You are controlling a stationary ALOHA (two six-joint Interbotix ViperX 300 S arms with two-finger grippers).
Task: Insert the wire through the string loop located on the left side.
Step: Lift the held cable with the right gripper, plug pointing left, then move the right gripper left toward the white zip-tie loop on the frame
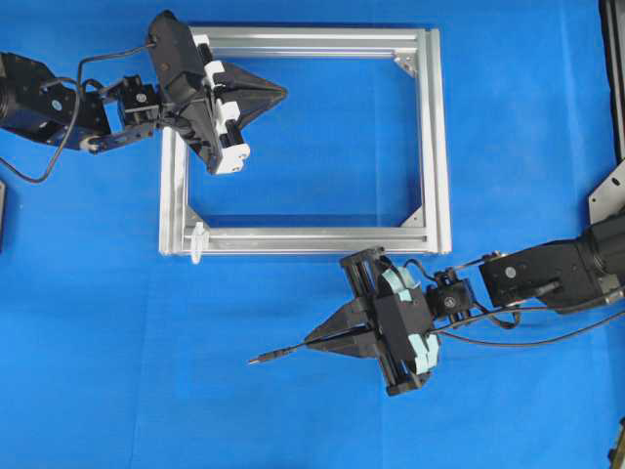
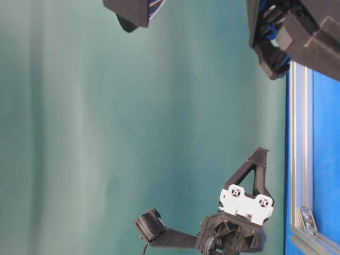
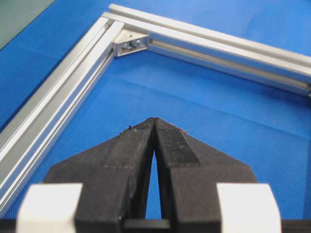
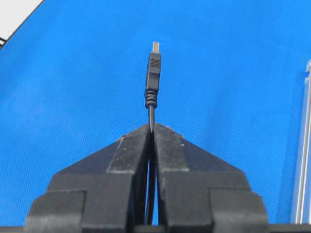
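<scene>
Progress: the wire is secured but not yet threaded. The right claw is clenched on the wire just behind its plug, and the plug tip projects ahead of the claw tips, pointing away from the arm. It sits on the near side of the frame, outside it, over open blue bench. The loop hangs at the frame's near-left corner, a small whitish tab over the outer edge of the rail. Plug and loop are well apart, with the plug lying nearer the viewer than that corner and somewhat toward the right arm's side of it.

The left claw is clenched with nothing in it, poised over the frame's interior near the far-left corner. It has no contact with the loop.

Remaining, in my judgement: bring the plug to the near-left corner, align it with the loop's opening, and pass it through. The left claw may be needed to steady the loop; that is not yet begun.

View comparison: the overhead view gives frame, loop and both arms together, so the gap between plug and loop can be judged. The right wrist view confirms the grip: the wire runs up between the closed fingers, plug straight and clear of the bench cloth, a rail edge to one side. The left wrist view shows closed fingers meeting at the tips, empty, with a corner bracket beyond. The table-level view shows the left claw raised above the frame rail.
</scene>
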